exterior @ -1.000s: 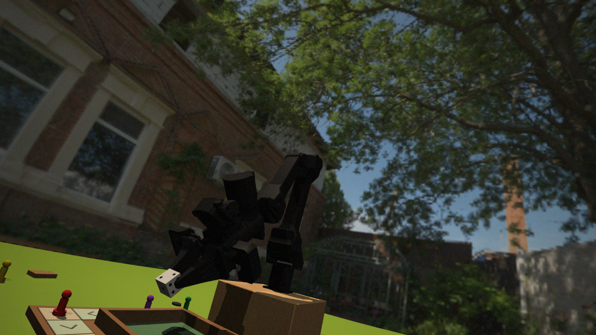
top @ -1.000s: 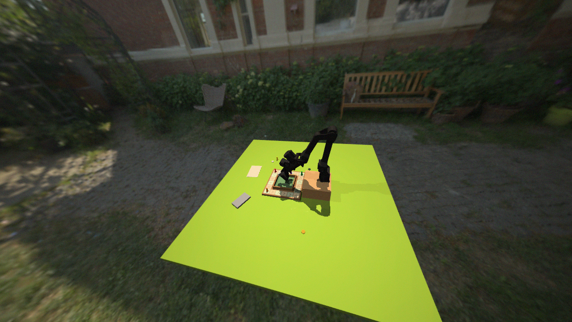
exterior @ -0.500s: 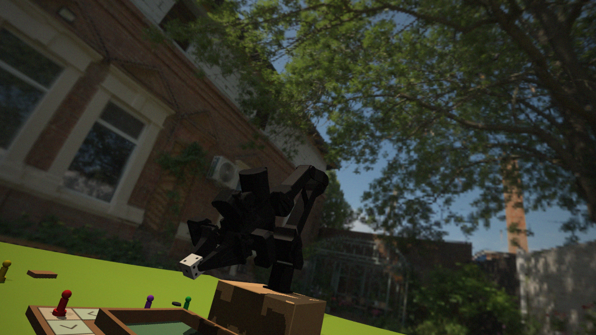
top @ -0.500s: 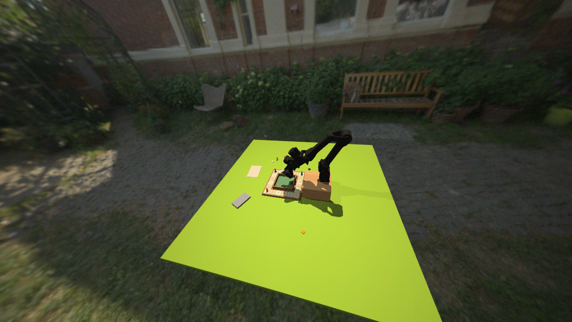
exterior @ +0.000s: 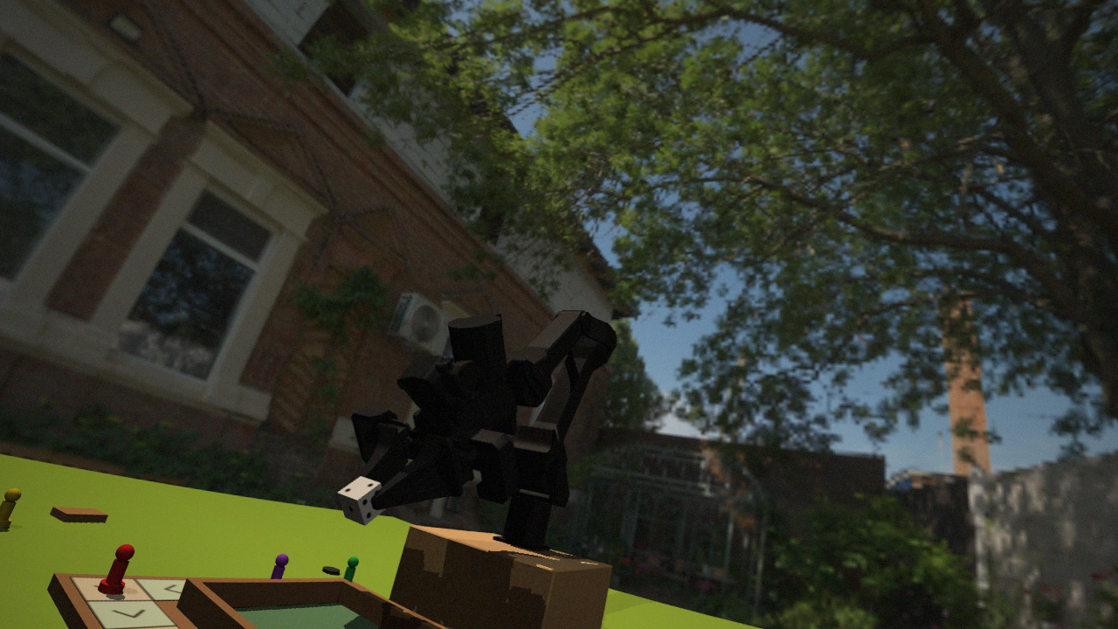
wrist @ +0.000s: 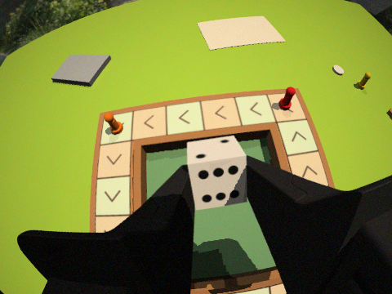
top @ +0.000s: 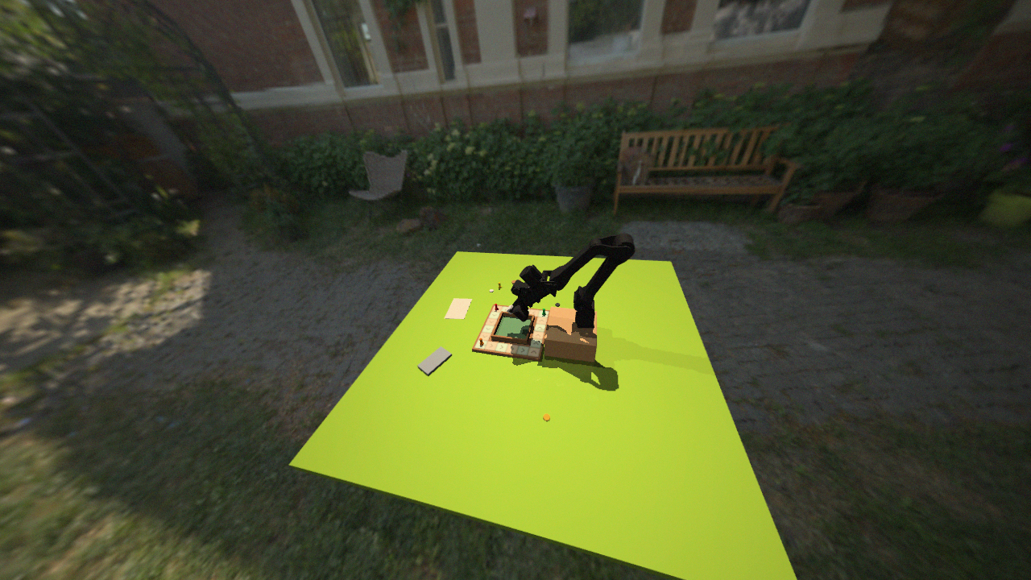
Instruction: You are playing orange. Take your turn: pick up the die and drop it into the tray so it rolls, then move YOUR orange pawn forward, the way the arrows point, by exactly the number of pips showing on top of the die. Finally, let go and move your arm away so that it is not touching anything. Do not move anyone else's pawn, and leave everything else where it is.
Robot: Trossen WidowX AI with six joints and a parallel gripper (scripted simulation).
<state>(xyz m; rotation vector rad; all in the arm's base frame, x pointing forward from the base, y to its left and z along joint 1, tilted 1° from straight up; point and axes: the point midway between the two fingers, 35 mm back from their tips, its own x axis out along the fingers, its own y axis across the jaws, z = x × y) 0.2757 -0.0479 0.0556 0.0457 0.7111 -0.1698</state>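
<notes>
My gripper [wrist: 216,169] [exterior: 373,491] is shut on the white die [wrist: 220,180] [exterior: 359,501], held in the air above the tray. In the wrist view the die's six-pip face is toward the camera and a two-pip face is at its upper side. The tray [wrist: 138,175] [top: 512,340] has a green floor and brown walls and sits in the middle of the arrow board. The orange pawn [wrist: 113,123] [top: 481,342] stands on a corner square. The red pawn [wrist: 287,98] [exterior: 117,570] stands on another corner square, across a row of arrow squares.
A purple pawn [exterior: 279,566] and a green pawn [exterior: 351,569] [top: 543,312] stand farther round. A yellow pawn [wrist: 363,81] [exterior: 9,508] is off the board. A grey slab [wrist: 82,69] [top: 434,360], a beige sheet [wrist: 241,33] and an orange disc [top: 546,417] lie around. The arm's base stands on a box [top: 570,345].
</notes>
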